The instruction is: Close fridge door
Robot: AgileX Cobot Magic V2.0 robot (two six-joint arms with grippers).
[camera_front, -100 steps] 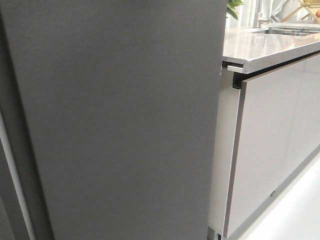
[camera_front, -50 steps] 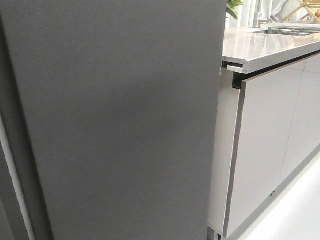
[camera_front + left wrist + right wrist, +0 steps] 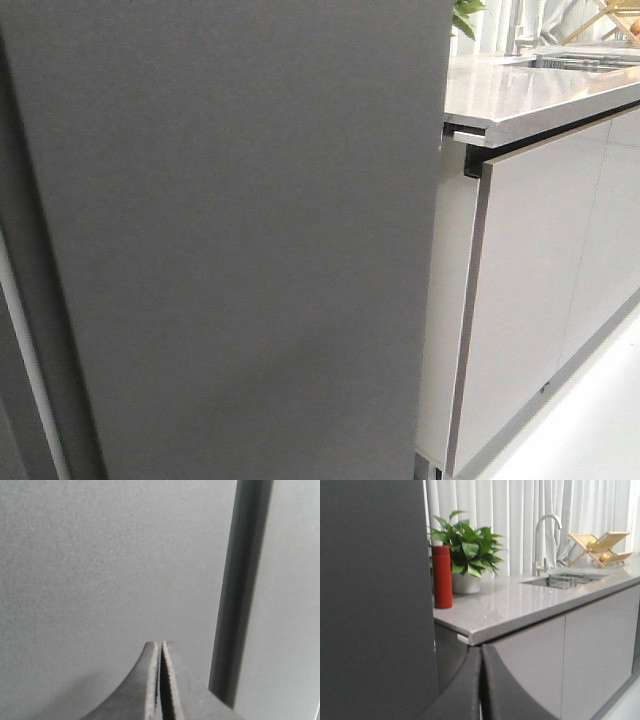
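Note:
The fridge door (image 3: pixel 240 240) is a matte dark grey slab that fills the left two thirds of the front view. Neither gripper shows there. In the left wrist view my left gripper (image 3: pixel 160 645) is shut and empty, its tips right at the dark grey door face (image 3: pixel 100 560). A narrow dark vertical seam (image 3: pixel 241 590) runs beside it, with another dark grey panel (image 3: pixel 290 600) past the seam. My right gripper (image 3: pixel 481 649) is shut and empty. It hangs in front of the counter's edge, with the dark grey fridge face (image 3: pixel 370 600) beside it.
A grey counter (image 3: pixel 530 95) adjoins the fridge, with glossy light grey cabinet fronts (image 3: pixel 530 290) below. On the counter stand a red bottle (image 3: pixel 442 575) and a potted plant (image 3: pixel 465 550). Farther along are a sink with a tap (image 3: pixel 547 535) and a wooden rack (image 3: pixel 602 545). A thin pale strip (image 3: pixel 30 380) runs down the door's left side.

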